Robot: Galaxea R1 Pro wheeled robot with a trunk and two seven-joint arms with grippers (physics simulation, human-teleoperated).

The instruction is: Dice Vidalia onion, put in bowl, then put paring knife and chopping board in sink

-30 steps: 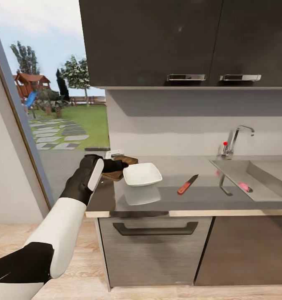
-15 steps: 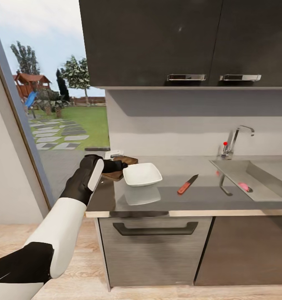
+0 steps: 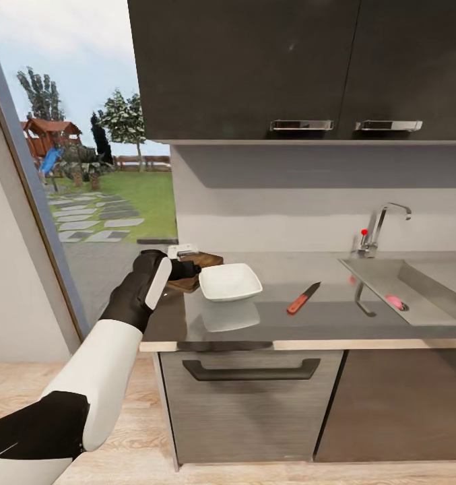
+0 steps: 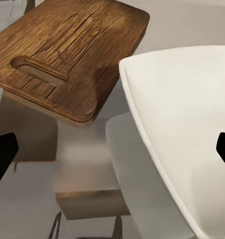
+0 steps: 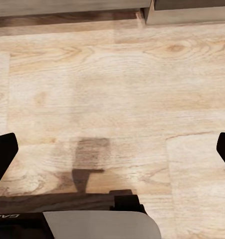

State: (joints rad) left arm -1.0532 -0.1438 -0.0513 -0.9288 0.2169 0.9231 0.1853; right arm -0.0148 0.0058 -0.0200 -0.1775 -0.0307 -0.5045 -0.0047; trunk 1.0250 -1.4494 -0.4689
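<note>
My left gripper (image 3: pixel 192 269) hovers open at the left end of the grey countertop (image 3: pixel 302 323), between the brown chopping board (image 3: pixel 204 259) and the white bowl (image 3: pixel 230 281). In the left wrist view the chopping board (image 4: pixel 72 55) with its handle slot and the bowl (image 4: pixel 187 129) lie just ahead of the empty left gripper (image 4: pixel 112 154). The red-handled paring knife (image 3: pixel 303 298) lies on the countertop right of the bowl. A pinkish Vidalia onion (image 3: pixel 393 302) rests in the steel sink (image 3: pixel 433 279). My right gripper (image 5: pixel 112 152) hangs open over the wooden floor (image 5: pixel 112 89).
A chrome tap (image 3: pixel 381 225) with a red knob stands behind the sink. Dark wall cabinets (image 3: pixel 254 67) hang above the counter. A glass door to a garden (image 3: pixel 100 202) lies left of the counter's end. Below is a drawer front with a handle (image 3: pixel 251 370).
My left arm has shifted slightly, drawing the gripper a little back from the bowl's edge. The bowl, knife, board and onion have not moved.
</note>
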